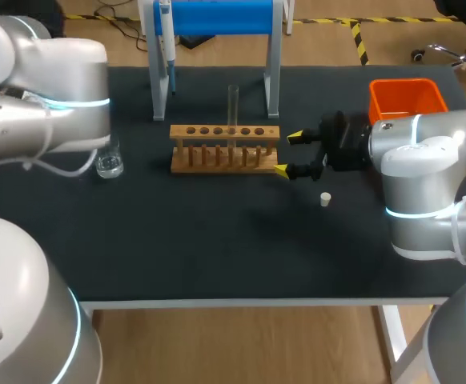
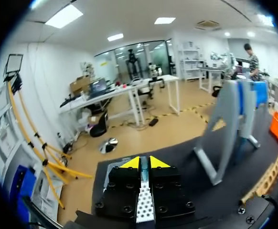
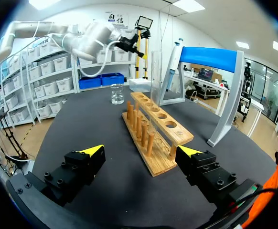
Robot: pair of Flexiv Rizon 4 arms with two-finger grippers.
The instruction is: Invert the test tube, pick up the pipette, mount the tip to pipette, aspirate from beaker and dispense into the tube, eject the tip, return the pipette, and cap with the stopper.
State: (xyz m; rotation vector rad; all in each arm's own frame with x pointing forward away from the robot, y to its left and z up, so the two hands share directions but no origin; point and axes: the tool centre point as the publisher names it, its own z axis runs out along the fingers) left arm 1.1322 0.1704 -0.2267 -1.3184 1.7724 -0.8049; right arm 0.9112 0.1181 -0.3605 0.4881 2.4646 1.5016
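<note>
- At the middle of the black table, the clear glass test tube stands upright in one of the middle holes of the light wooden peg rack. Which end is up, I cannot tell.
- Just past the rack's right end sits the right gripper, jaws spread wide with nothing between them. The wrist view has the rack's near end lying right ahead, in line with the gap.
- Near that gripper, towards the front edge, the small white stopper sits alone on the cloth.
- Behind the rack, there's the white-legged stand with the blue top bar. The white-and-blue pipette hangs on its left side.
- Over to the left, well apart from the rack, the small clear glass beaker holds a little clear liquid.
- At the back right, the orange plastic bin sits beside the right arm.
- The left gripper is held off the table at the left side, yellow tips closed on something thin and see-through.
</note>
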